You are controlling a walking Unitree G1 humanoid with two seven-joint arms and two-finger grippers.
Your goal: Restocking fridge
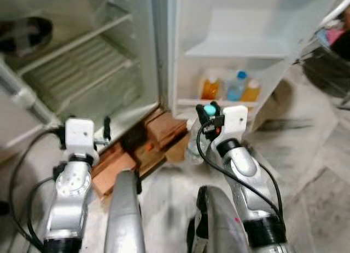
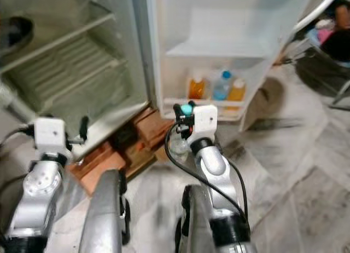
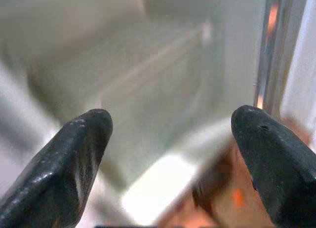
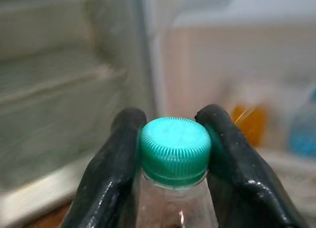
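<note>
My right gripper (image 1: 207, 113) is shut on a clear bottle with a teal cap (image 4: 175, 150); the bottle's body (image 1: 194, 143) hangs below the fingers (image 4: 117, 159). It is held in front of the open fridge door's lower shelf (image 1: 216, 103), where two orange bottles (image 1: 210, 88) and a blue-capped bottle (image 1: 236, 86) stand. My left gripper (image 1: 106, 133) is open, raised before the fridge's open main compartment (image 1: 82, 67), with nothing between its fingers (image 3: 74, 159).
Wire shelves (image 1: 71, 45) run across the fridge interior. Reddish-brown bricks (image 1: 145, 146) lie under the fridge's front edge. A dark chair or basin (image 1: 328, 72) stands at the far right on the grey stone floor (image 1: 306, 171).
</note>
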